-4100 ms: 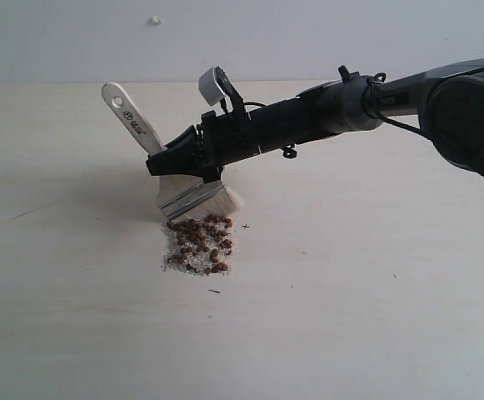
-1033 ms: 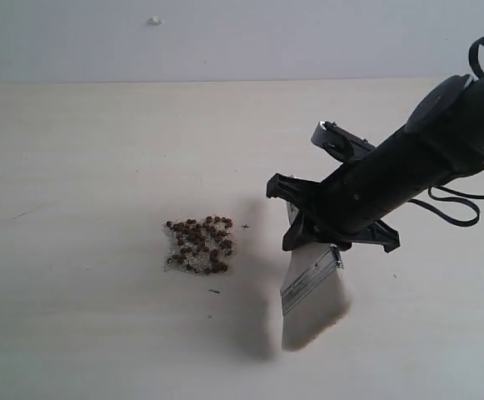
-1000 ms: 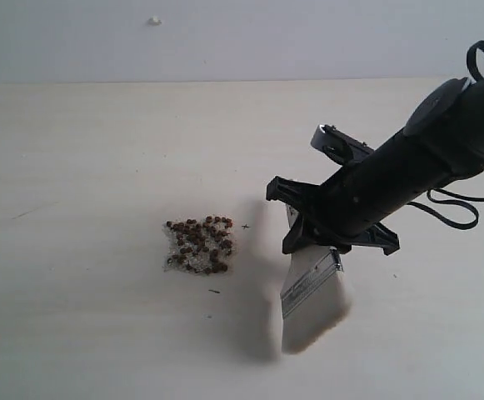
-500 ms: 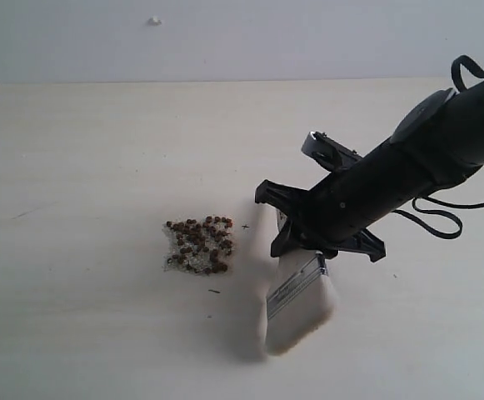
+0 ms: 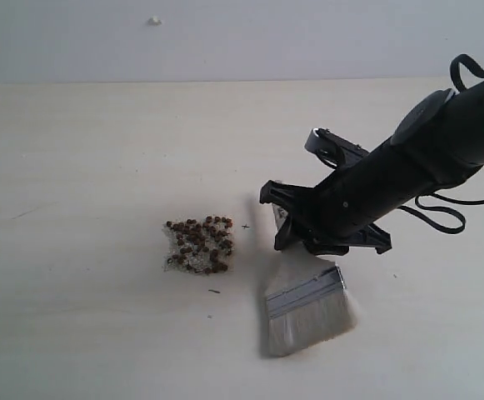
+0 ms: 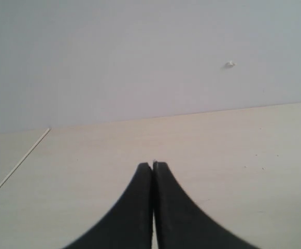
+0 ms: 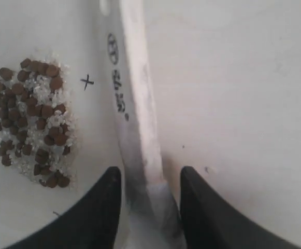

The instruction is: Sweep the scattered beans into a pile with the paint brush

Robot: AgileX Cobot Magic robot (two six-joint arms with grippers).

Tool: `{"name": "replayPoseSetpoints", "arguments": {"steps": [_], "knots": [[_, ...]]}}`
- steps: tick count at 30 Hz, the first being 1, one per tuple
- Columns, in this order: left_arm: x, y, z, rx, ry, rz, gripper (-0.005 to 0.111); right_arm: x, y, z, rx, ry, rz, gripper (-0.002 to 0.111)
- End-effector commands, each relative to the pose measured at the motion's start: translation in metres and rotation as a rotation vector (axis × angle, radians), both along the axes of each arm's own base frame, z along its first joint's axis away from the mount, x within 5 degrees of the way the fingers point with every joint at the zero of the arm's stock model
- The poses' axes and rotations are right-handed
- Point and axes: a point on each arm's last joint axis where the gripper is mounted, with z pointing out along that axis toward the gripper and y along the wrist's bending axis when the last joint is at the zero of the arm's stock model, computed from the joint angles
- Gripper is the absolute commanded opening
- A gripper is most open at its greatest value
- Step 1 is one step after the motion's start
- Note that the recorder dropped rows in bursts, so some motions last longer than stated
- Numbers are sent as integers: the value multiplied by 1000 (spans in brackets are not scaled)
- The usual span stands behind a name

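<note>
Likely a lab test bench, not certain. I work over a pale wood-grain laminate tabletop (image 5: 75, 167) that meets a plain grey-white wall (image 5: 225, 37) at the far edge. Small inked cross mark (image 5: 245, 226) on the surface. My black cabled robot arm (image 5: 441, 142) reaches in from the right.

Beans (image 5: 198, 246): reddish-brown, dotted through pale whitish glassy crumbs (image 5: 177, 260).
Paint brush (image 5: 306, 304): pale cream wooden handle with dark printed lettering, silver metal band, white-to-cream bristles.
Table (image 5: 75, 167): light beige, faint horizontal wood-grain streaks. Tiny dark cross mark (image 5: 245, 226) at 2 o'clock from beans.
Wall (image 5: 225, 42): plain pale grey-blue, small white blob (image 5: 154, 20) at 11 o'clock from beans.
Right gripper (image 7: 150, 171), arm (image 5: 408, 171): matte black.
Left gripper (image 6: 153, 166): black.
</note>
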Motion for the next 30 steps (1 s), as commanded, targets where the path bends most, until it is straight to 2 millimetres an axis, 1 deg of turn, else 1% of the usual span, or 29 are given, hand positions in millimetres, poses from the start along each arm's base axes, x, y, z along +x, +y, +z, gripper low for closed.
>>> {"name": "replayPoseSetpoints", "arguments": {"steps": [1,4,8,10,14,17,21,23,25,30], "knots": [[-1,0,1,-8,-8,0,0,7,-5,4,-55,-103,-9,48],[-1,0,1,-8,-8,0,0,12,-8,7,-93,-174,-22,50],[-1,0,1,-8,-8,0,0,21,-13,19,-123,-288,-82,50],[-1,0,1,-8,-8,0,0,26,-17,27,-145,-367,-113,50],[-1,0,1,-8,-8,0,0,34,-24,53,-185,-543,-148,49],[-1,0,1,-8,-8,0,0,35,-27,71,-204,-642,-138,48],[-1,0,1,-8,-8,0,0,30,-33,86,-248,-745,-119,47],[-1,0,1,-8,-8,0,0,25,-41,92,-282,-803,-141,43],[-1,0,1,-8,-8,0,0,18,-49,96,-311,-853,-182,36],[-1,0,1,-8,-8,0,0,-11,-77,96,-419,-966,-286,14]]}}
